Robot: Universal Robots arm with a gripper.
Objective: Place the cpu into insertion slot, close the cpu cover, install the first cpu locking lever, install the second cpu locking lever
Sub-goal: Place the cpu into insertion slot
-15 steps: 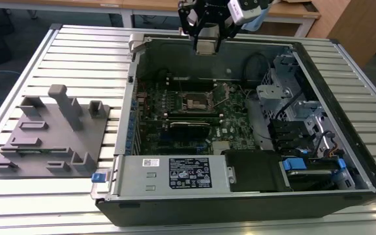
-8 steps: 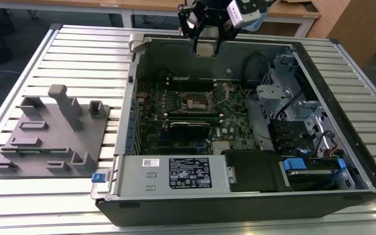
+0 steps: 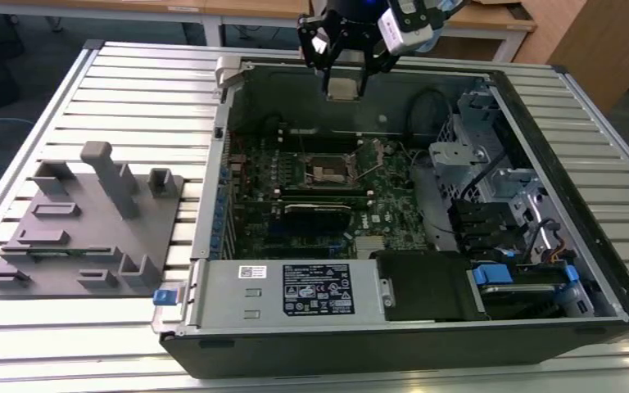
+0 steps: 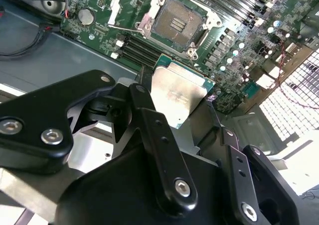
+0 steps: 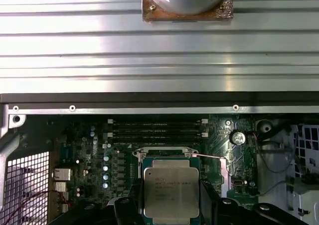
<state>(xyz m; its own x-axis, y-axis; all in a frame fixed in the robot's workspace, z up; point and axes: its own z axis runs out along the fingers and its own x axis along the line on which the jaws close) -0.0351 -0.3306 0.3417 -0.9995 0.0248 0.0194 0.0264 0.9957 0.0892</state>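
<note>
Above the computer case (image 3: 402, 348) | tool (image 3: 343, 85) clamps one cpu (image 5: 171, 194) | one insertion slot (image 3: 329, 170) lies uncovered, apart

The cpu (image 5: 171, 192) is silver-grey, the claw (image 4: 178, 93) black, the motherboard (image 3: 393, 192) green, the ribbed table (image 3: 128, 90) silver

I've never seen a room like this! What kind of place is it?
Probably a robotics lab or workshop. An opened computer case sits on a slatted metal table, the gripper holds the cpu above it, and wooden desks stand behind.
</note>
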